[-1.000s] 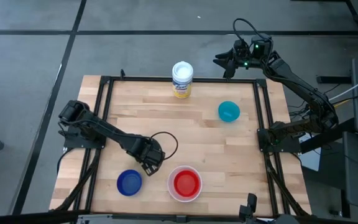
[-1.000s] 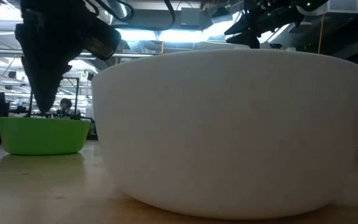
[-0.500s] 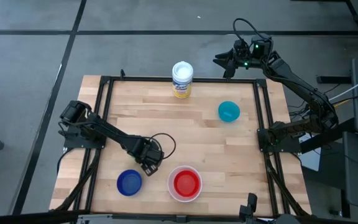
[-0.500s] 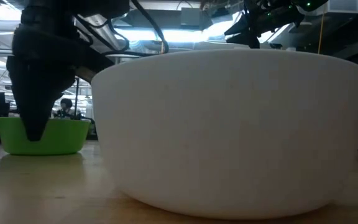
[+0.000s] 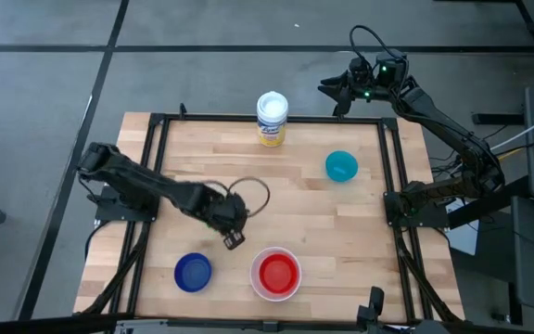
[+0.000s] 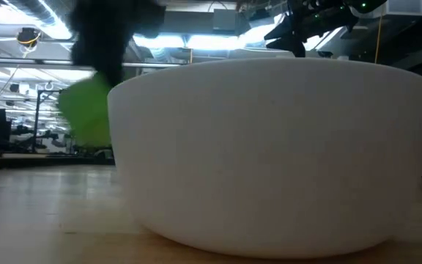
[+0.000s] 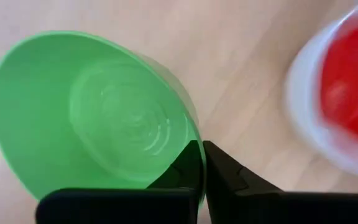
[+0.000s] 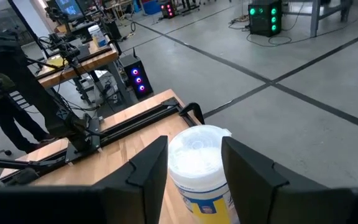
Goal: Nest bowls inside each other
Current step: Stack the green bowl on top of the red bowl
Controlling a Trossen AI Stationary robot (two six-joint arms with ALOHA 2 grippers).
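Observation:
A green bowl hangs above the table with my left gripper shut on it. In the high view that gripper stands at the table's near middle and hides the bowl. In the low view the bowl is a green blur left of the white bowl. The white bowl stands near the front edge with a red bowl in it. A dark blue bowl rests left of it and a teal bowl at the far right. My right gripper waits open beyond the far edge. My left gripper pinches the green bowl's wall at its rim, one finger inside the bowl and one outside. The fingers come from above, pointing steeply down. The bowl is lifted clear of the table and hangs tilted below the fingers.
A white canister with a yellow label stands at the far edge, and shows in front of my right gripper's fingers. A black frame runs along the table's sides. Bare wood lies across the table's middle.
My left gripper has taken hold of the green bowl, which stood on the table, and has risen with it, going a little toward the table's right edge and the white bowl. The bowl is now clear of the table and tipped.

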